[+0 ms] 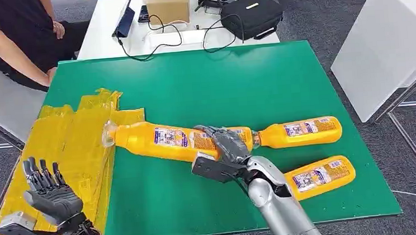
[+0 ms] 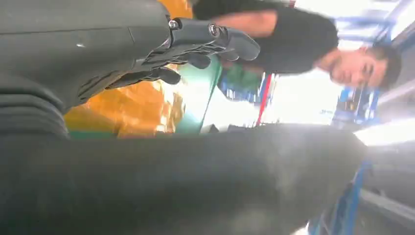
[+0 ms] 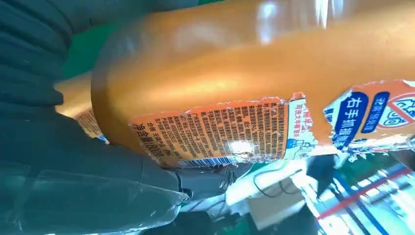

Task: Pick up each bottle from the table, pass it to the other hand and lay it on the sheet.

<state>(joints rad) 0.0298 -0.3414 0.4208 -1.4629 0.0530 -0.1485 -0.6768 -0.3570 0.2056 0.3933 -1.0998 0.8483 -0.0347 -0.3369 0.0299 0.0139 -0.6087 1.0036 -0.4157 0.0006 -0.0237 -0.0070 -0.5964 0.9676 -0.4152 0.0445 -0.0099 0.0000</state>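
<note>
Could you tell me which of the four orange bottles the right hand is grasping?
The long orange plastic bottle with its neck reaching the yellow sheet; the right hand wraps its base, while the other three lie untouched.

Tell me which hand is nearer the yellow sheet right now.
Left. The left hand hovers open over the yellow sheet at the table's near-left corner; the right hand is off it over the green mat, gripping a bottle.
</note>
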